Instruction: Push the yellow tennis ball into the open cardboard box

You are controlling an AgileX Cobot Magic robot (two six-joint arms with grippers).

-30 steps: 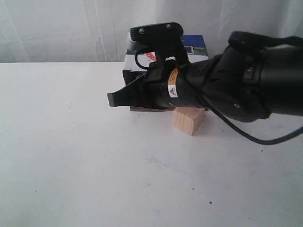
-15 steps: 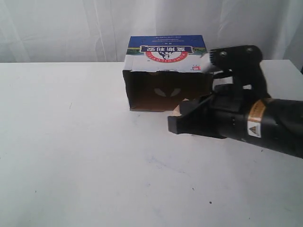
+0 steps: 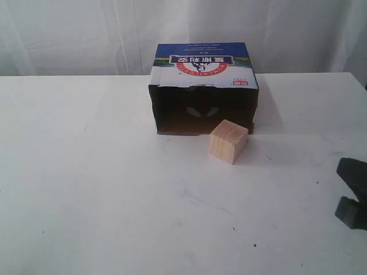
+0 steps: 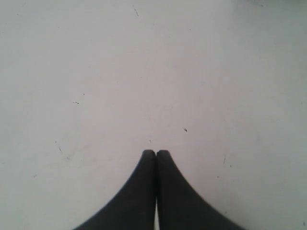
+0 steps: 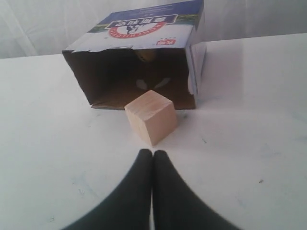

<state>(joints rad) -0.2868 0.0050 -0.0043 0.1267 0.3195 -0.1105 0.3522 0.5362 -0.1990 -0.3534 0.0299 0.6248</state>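
Yellow tennis ball [image 5: 146, 56] lies farthest, seen only as a dim yellowish patch deep inside the open cardboard box [image 3: 200, 60]. Nearest: right gripper [image 5: 152, 154] and left gripper [image 4: 156, 153], each with fingers pressed together. Next: wooden cube [image 3: 228, 141], just before the box's mouth.

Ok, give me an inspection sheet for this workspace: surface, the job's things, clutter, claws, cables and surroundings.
Surface: white table, a few dark specks.
Job's things: open cardboard box on its side, dark opening facing the exterior camera; yellow tennis ball seemingly deep inside it, only a dim yellowish patch in the right wrist view.
Clutter: wooden cube just in front of the opening; contact with the box cannot be told.
Claws: left claw shut, over bare table; right claw shut, empty, pointing at the cube.
Cables: nothing seen.
Surroundings: white curtain behind the table.
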